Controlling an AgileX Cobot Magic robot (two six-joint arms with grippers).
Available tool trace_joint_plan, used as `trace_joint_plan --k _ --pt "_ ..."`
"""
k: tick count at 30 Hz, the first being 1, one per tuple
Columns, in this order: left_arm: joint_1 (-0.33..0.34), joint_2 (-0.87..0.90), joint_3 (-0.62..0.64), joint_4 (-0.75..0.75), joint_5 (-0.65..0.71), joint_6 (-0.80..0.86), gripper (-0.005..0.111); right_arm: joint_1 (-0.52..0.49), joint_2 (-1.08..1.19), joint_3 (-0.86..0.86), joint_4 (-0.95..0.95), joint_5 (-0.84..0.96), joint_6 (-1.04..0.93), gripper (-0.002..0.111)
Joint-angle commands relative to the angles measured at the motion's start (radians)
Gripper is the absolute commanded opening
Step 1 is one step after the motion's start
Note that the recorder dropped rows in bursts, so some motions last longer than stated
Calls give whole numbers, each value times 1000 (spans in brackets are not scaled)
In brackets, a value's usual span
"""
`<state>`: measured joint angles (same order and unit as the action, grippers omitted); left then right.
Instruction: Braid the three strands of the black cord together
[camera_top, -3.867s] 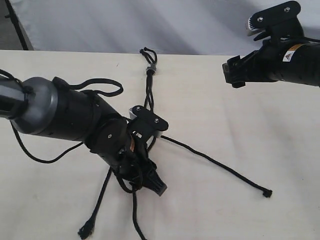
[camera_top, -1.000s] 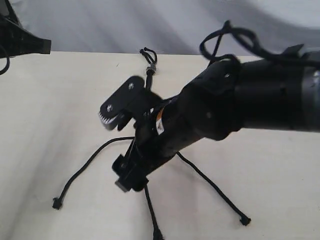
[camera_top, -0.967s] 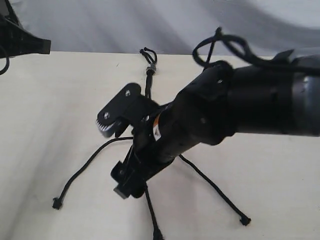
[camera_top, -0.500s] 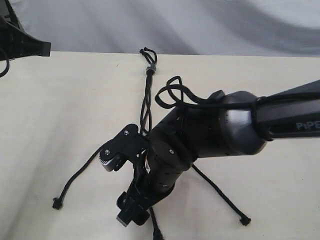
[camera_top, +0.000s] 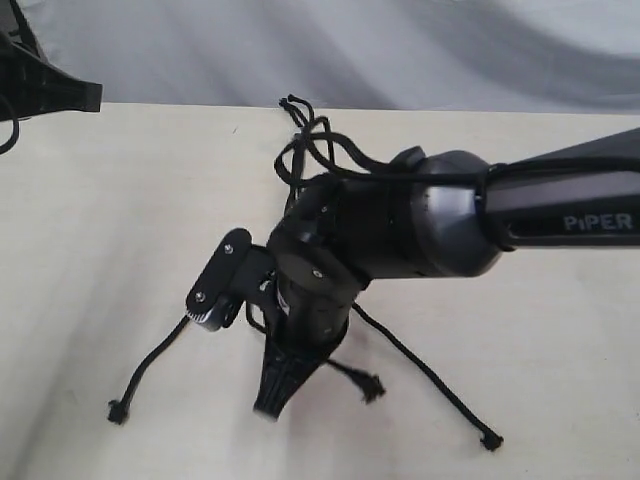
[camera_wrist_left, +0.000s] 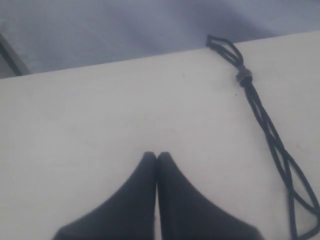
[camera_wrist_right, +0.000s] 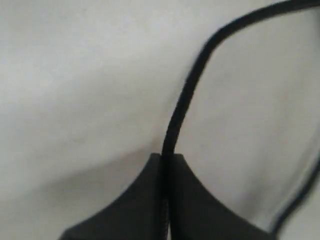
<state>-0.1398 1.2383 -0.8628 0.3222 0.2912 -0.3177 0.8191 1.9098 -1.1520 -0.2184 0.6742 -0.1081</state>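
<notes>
Three thin black twisted strands (camera_top: 430, 384) are lying on the pale tabletop (camera_top: 100, 200). The right gripper (camera_wrist_right: 165, 160) is clamping one strand (camera_wrist_right: 182, 100) between closed fingers. The left gripper (camera_wrist_left: 157, 157) is holding its fingers shut, empty.

The word "PiPER" stands in white on the right arm (camera_top: 590, 205); nothing else is readable.

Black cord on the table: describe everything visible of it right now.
The black cord is thin twisted rope lying on the cream table. Its joined end has small loops and a grey band, near the table's far edge. Below the band the three strands cross loosely, then pass under the right arm and fan out, each ending in a small knot. The right end effector is shut on one strand; the left end effector is shut, clear of the cord.
</notes>
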Motion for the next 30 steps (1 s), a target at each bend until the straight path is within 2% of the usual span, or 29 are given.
trace_joint_plan --k 1,6,12,15,17,25,27,30 --pt "2 -6 6 -13 -9 -5 0 -6 1 -34 -385 38 -7 0" --pt "2 -6 6 -13 -14 -5 0 -60 53 -34 -623 27 18 0" --pt "2 -6 6 -13 -19 -5 0 -169 143 -34 -624 -18 93 0" --pt "2 -6 6 -13 -24 -2 0 -179 166 -34 -527 -3 84 0" --pt "2 -6 6 -13 -29 -2 0 -159 166 -34 -416 33 5 0" --pt "2 -6 6 -15 -42 0 0 22 95 -34 104 102 -569 0" --pt "2 -6 6 -15 -42 0 0 50 67 -34 122 65 -585 0" --pt "2 -6 6 -17 -38 0 0 33 29 -34 110 35 -542 0"
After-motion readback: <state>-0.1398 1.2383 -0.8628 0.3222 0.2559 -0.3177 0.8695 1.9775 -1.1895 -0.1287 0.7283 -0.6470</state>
